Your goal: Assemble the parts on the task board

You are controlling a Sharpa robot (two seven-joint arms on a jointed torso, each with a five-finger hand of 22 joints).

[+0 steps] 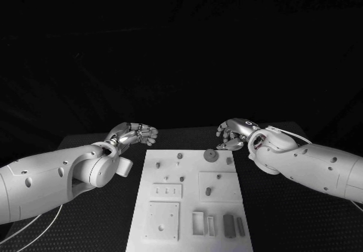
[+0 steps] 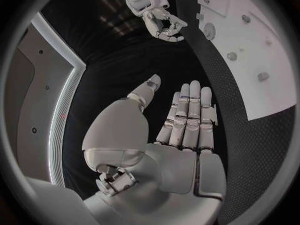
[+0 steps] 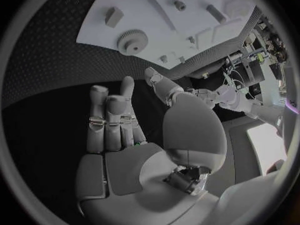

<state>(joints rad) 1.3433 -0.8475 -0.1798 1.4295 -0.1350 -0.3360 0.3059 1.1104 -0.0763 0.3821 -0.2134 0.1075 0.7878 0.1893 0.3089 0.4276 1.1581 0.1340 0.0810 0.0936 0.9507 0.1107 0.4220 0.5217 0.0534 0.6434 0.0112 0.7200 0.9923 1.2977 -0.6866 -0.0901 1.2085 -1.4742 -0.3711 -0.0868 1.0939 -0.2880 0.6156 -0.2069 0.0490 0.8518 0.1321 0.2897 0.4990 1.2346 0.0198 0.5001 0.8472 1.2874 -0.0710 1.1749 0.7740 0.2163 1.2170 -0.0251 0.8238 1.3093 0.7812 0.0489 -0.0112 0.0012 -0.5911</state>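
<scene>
Nearest the camera: two long grey parts near task board near edge, right corner, lying flat, long axes running near-to-far. Beside them, an open rectangular frame, same alignment. Grey gear flat near board's far edge, toward right side, axis upright. Right hand just off far right corner over black table, fingers loosely curled, holding nothing. Left hand off far left corner, fingers apart, empty.
</scene>
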